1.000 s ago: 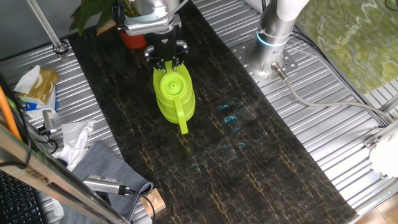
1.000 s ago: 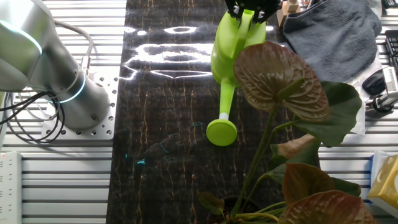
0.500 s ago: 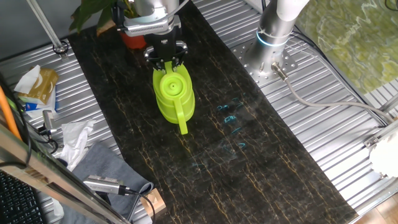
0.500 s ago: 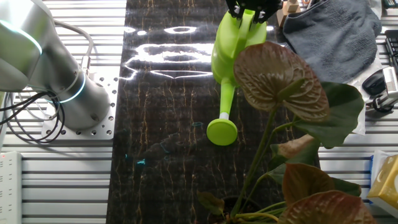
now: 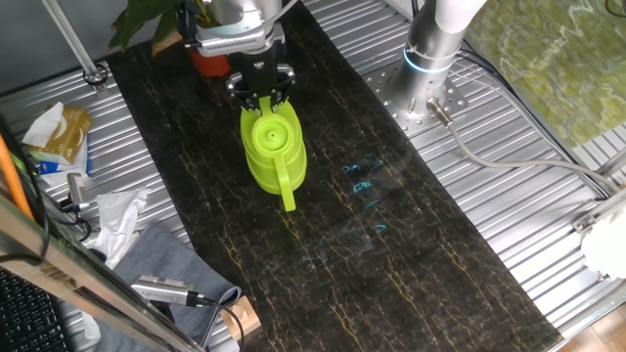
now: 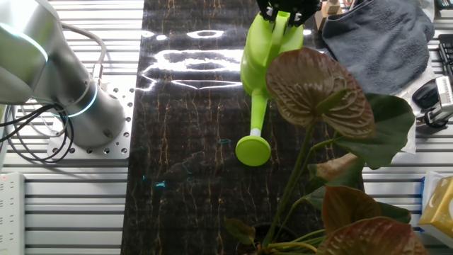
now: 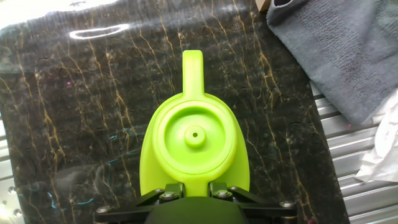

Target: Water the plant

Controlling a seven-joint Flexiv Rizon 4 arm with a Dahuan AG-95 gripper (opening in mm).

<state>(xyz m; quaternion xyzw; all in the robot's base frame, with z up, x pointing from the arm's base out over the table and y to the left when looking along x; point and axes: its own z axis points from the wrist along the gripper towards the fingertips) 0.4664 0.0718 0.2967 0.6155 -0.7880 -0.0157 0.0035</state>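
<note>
Nothing had shifted since before: the gripper (image 5: 260, 97) sat clamped on the watering can (image 5: 273, 147) handle. Next, I judged, lifting and tipping toward the plant (image 6: 333, 134).

Nothing has changed that I can see over the last second. My gripper (image 5: 260, 98) sits in the same place in both fixed views as it did before, and the watering can (image 5: 273, 149) under it has neither shifted, tilted nor risen off the table (image 5: 411, 254). In the other fixed view the rose at the end of the spout (image 6: 253, 150) sits at the same spot as before. The hand view has no earlier picture to hold it against, so I cannot tell any change from it.
</note>
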